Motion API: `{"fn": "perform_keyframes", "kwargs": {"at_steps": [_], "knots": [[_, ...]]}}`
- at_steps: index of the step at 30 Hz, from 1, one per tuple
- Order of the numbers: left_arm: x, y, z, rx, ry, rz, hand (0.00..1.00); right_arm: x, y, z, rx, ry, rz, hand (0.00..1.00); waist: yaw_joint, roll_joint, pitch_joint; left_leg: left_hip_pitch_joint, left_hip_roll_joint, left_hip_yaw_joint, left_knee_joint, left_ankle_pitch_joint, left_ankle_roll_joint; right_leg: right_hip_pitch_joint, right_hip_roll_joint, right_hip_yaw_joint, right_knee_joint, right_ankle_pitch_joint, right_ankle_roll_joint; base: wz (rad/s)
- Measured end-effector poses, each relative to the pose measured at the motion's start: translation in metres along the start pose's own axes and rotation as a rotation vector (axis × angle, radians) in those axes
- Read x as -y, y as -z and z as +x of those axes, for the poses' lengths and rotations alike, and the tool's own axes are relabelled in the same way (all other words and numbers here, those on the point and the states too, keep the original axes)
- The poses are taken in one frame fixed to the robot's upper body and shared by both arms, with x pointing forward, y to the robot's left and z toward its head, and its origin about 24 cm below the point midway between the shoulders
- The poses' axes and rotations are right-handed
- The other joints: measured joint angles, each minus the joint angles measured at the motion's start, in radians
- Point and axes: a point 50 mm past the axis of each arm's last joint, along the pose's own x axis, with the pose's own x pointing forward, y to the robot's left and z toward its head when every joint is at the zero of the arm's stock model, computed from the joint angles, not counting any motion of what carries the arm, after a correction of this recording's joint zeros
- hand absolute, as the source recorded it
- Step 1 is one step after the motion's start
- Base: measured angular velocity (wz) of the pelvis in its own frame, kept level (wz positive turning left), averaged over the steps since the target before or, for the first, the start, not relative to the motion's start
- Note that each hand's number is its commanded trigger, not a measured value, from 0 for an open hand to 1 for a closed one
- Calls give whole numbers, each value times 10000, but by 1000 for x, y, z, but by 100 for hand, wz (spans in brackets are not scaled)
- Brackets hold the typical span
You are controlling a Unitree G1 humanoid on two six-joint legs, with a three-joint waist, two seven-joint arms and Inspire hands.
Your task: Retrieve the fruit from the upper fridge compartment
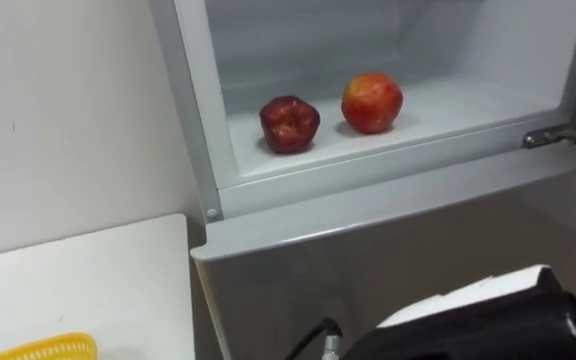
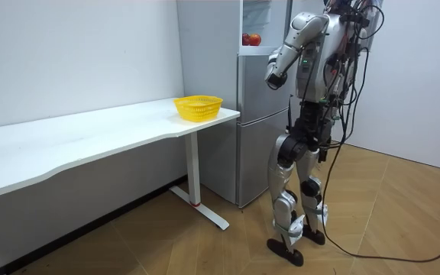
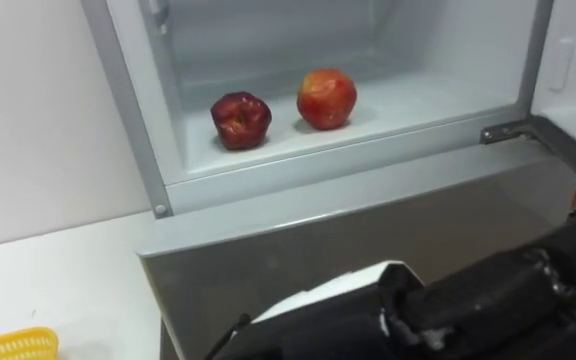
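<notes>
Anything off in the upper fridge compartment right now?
Nothing spilled or damaged. The dark red apple looks lumpy and seems to lie tipped, its hollow facing outward, unlike the rounder orange-red apple set apart beside it on the fridge shelf.

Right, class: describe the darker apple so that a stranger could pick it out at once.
Find the grey fridge beside the white table; its upper compartment stands open. Inside sit two apples. Yours is the dark maroon apple on the left, not the orange-red apple beside it.
</notes>
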Motion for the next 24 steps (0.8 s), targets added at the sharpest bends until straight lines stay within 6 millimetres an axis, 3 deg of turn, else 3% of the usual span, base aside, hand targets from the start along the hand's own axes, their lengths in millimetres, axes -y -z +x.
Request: {"fn": "perform_keyframes", "kwargs": {"at_steps": [2, 5, 7, 10, 12, 16, 20, 24], "knots": [[0, -1, 0, -7, -73, 48, 0, -2, 3, 0, -57, -55, 0, 0, 228, -18, 0, 52, 22, 151, -103, 14, -13, -6, 19, 166, -22, -2, -4, -21], [1, -8, -4, -29, -323, 450, 0, -5, 5, 0, -16, -121, 197, 0, 564, -146, 84, 214, 19, 202, -268, 60, -42, 108, 18, 194, -46, -2, -22, -6], [0, -17, -14, 77, -939, 1116, 0, -7, 8, 0, 58, -11, 492, 0, 837, -232, 141, 307, 35, 204, -326, 74, -64, 166, 38, 195, -49, -14, -49, 0], [-1, -38, -45, 169, -2891, 2504, 0, -9, 15, 0, 101, 305, 1221, 0, 1381, -290, 121, 338, 63, 177, -368, 90, -102, 174, 55, 119, -73, -44, -100, 4], [-2, -59, -76, -252, -5227, 4395, 0, -15, 27, -1, -18, 499, 1669, 0, 2015, -316, 97, 457, 98, 163, -474, 125, -156, 219, 78, -106, -73, -32, -135, 0], [8, -83, -134, -1385, -9764, 7060, 0, -22, 39, -3, -151, 970, 2635, 0, 2523, -299, 52, 578, 84, -189, -521, 138, -199, 462, 50, -789, -242, -21, -156, 25], [23, -113, -165, -1816, -12933, 9845, 0, -23, 46, -4, -239, 1485, 3299, 0, 2891, -342, 52, 642, 47, -488, -550, 147, -225, 659, 50, -1056, -253, -21, -158, 28], [55, -151, -190, -481, -16249, 13125, 0, -26, 52, -5, -309, 1946, 3928, 0, 3249, -253, -15, 865, -42, -741, -652, 144, -221, 870, 22, -1336, -268, -21, -157, 14]]}}
